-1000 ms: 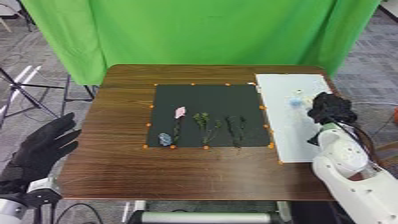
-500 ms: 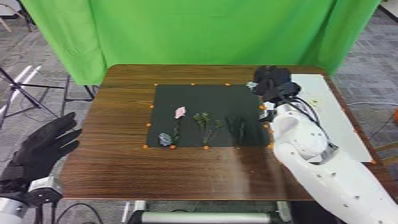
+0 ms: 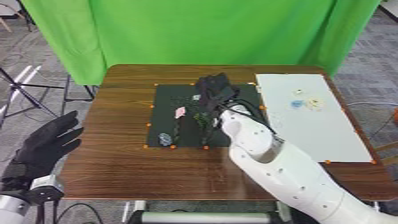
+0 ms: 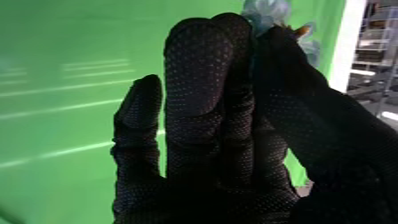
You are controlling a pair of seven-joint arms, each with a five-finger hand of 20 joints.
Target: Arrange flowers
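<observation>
Fingers [image 3: 59, 124] loosely straight, the left hand [image 3: 35, 150] hung beside the table [image 3: 111, 170]. On the black mat [image 3: 248, 127] lay a blue flower [image 3: 165, 138], a pink one [image 3: 180, 112], then green sprigs [image 3: 202, 120]. Over the mat, the right hand [image 3: 215, 91] had a pale flower [image 4: 266, 11] pinched by its thumb and fingers. Farther right, the white board [image 3: 320, 137] bore a light-blue bloom [image 3: 297, 104] beside a yellowish one [image 3: 314, 104].

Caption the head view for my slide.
Right hand over the dark mat, near a pink flower; a blue and a yellowish flower lie on the white board.
</observation>
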